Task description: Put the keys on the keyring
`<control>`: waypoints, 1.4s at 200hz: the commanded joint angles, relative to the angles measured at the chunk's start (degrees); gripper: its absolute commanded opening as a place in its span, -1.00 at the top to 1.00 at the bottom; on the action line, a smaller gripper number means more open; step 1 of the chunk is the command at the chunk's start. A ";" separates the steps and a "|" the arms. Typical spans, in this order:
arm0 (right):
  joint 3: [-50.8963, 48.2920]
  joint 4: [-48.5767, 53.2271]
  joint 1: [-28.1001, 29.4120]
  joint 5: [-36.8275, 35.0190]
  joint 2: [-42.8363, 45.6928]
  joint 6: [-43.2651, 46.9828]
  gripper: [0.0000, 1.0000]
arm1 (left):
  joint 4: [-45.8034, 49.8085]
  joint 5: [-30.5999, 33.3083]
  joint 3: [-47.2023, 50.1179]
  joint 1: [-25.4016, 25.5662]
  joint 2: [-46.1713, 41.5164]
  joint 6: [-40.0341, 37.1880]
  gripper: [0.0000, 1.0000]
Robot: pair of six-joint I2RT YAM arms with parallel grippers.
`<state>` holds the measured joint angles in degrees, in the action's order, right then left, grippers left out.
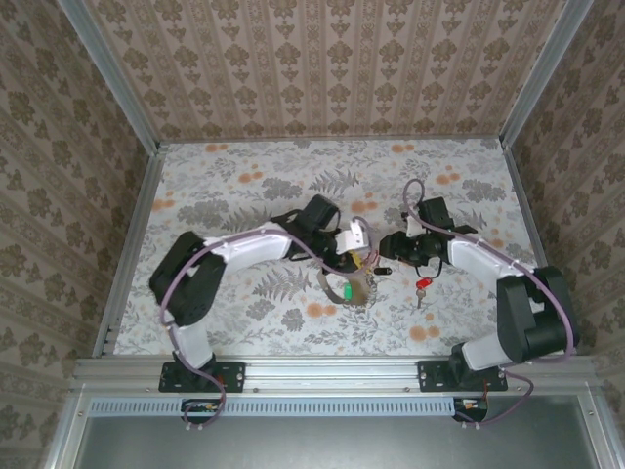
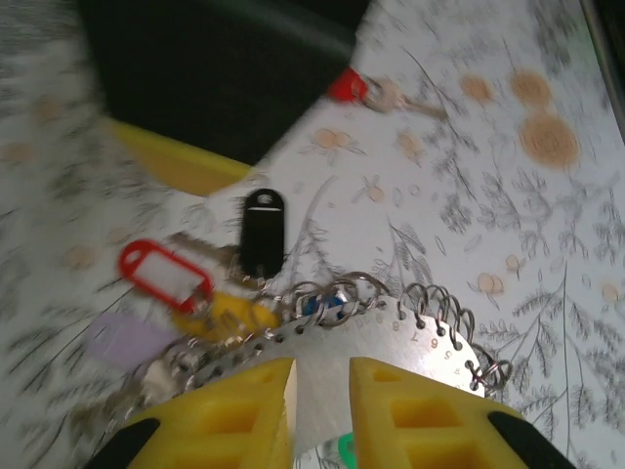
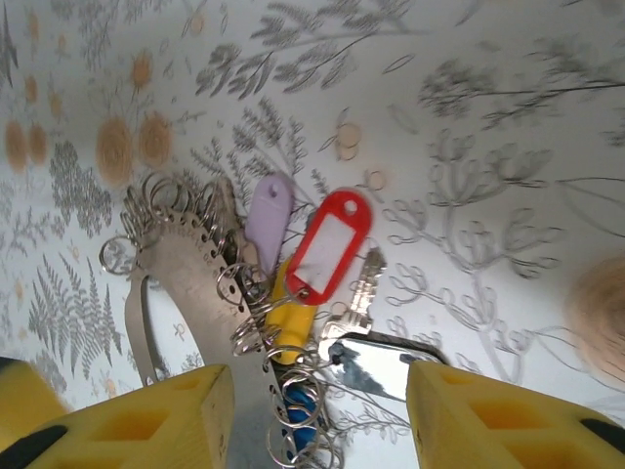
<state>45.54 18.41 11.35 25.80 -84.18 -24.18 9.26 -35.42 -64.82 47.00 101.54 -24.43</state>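
Note:
The keyring [image 2: 420, 337] is a flat, curved metal plate with numbered holes and several split rings; in the top view the keyring [image 1: 358, 290] lies mid-table. Red [image 3: 329, 246], purple [image 3: 269, 220], yellow [image 3: 293, 313] and blue [image 3: 303, 415] tags and a silver key [image 3: 359, 293] cluster at its edge. A black tag [image 2: 262, 231] lies beside them. A red-headed key [image 2: 376, 91] lies apart on the table. My left gripper [image 2: 322, 366] hovers over the plate, fingers slightly apart. My right gripper [image 3: 320, 381] stands half open above the tag cluster.
A green tag [image 1: 346, 291] lies inside the plate's curve. The red-headed key [image 1: 422, 286] rests to the right of the cluster. Patterned walls enclose the floral table [image 1: 244, 186] on three sides. The two grippers are close together, almost facing each other.

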 commanded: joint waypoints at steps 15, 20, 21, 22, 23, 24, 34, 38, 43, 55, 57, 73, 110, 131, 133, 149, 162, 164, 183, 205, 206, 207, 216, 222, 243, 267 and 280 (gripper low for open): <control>7.33 4.45 5.29 1.36 -6.10 5.49 0.02 | -21.42 5.42 14.28 -1.63 -9.50 24.75 0.51; 8.58 5.07 6.07 1.05 -7.18 6.23 0.02 | -22.15 6.18 15.68 -1.64 -10.08 27.37 0.50; 8.86 5.20 6.23 1.03 -7.33 6.37 0.02 | -22.21 6.38 15.95 -1.60 -10.24 27.83 0.50; 9.08 5.43 6.36 0.97 -7.59 6.53 0.02 | -22.28 6.58 16.08 -1.58 -10.31 28.32 0.51; 9.41 5.59 6.42 0.86 -7.85 6.70 0.02 | -22.32 6.71 16.23 -1.57 -10.44 28.79 0.52; 9.58 5.76 6.63 0.75 -8.06 6.87 0.02 | -22.33 6.83 16.49 -1.57 -10.55 29.03 0.52; 12.82 8.27 7.84 -1.24 -10.67 8.90 0.01 | -22.52 6.97 18.17 -1.60 -11.13 33.10 0.53; 14.23 9.32 8.34 -2.23 -11.75 9.68 0.00 | -22.36 7.19 18.61 -1.60 -11.35 34.97 0.53; 15.84 10.49 8.99 -3.35 -13.13 10.80 0.00 | -22.34 7.76 19.31 -1.62 -11.53 37.25 0.52; 19.19 12.05 10.14 -5.93 -16.18 12.66 -0.02 | -21.67 8.52 20.25 -1.59 -11.82 42.56 0.52; 19.75 12.07 10.30 -6.29 -16.67 12.84 -0.02 | -21.43 8.52 20.30 -1.57 -11.83 43.31 0.52; 23.78 15.63 11.52 -7.75 -20.52 14.60 -0.02 | -19.48 8.60 20.26 -1.58 -11.44 47.65 0.50; 30.10 20.07 14.02 -12.43 -26.02 18.72 -0.03 | -20.28 10.71 22.74 -1.95 -11.16 54.70 0.51; 32.78 22.19 16.13 -15.27 -27.85 21.81 -0.04 | -24.09 12.21 25.99 -2.78 -12.34 57.55 0.52; 32.99 22.34 16.32 -15.48 -28.02 22.18 -0.04 | -24.35 12.41 26.32 -2.92 -12.59 57.73 0.52; 34.52 23.33 17.31 -17.53 -29.39 23.87 -0.05 | -26.07 13.94 28.42 -3.73 -14.22 58.50 0.53; 35.70 24.36 17.65 -17.93 -30.63 24.86 -0.03 | -26.09 15.58 29.59 -4.28 -15.63 58.53 0.54; 35.92 24.54 17.65 -18.01 -30.87 24.95 -0.03 | -26.12 15.87 29.78 -4.33 -15.88 58.53 0.54; 36.73 24.47 18.41 -17.77 -31.45 25.68 -0.03 | -25.34 17.81 30.91 -4.90 -17.79 58.05 0.54; 37.44 24.54 19.73 -22.38 -32.32 26.38 -0.03 | -24.79 19.89 32.06 -5.39 -19.73 57.84 0.55; 37.57 24.59 19.79 -22.60 -32.43 26.47 -0.03 | -24.76 19.92 32.09 -5.45 -19.81 57.79 0.54; 37.63 24.71 19.86 -22.88 -32.53 26.51 -0.03 | -24.74 20.02 32.11 -5.44 -19.93 57.76 0.55; 38.56 26.16 20.19 -24.38 -33.61 27.23 -0.03 | -24.56 20.54 32.37 -5.53 -20.59 57.53 0.54; 39.12 26.72 20.28 -25.34 -34.23 27.26 -0.03 | -24.21 21.05 32.54 -5.60 -21.05 57.43 0.54; 38.88 26.22 20.37 -24.79 -34.73 27.45 -0.01 | -23.69 22.05 33.00 -5.93 -22.16 56.87 0.54; 39.09 25.47 20.37 -26.80 -35.02 24.98 0.04 | -22.98 21.47 32.72 -6.63 -22.51 56.12 0.55; 38.85 24.42 19.89 -28.81 -34.81 22.78 0.15 | -22.34 21.38 32.18 -6.69 -22.57 55.52 0.55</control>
<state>83.59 42.06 31.53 2.61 -117.38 1.21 -14.55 -14.92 -32.49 40.73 80.20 32.36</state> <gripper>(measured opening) 0.462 0.226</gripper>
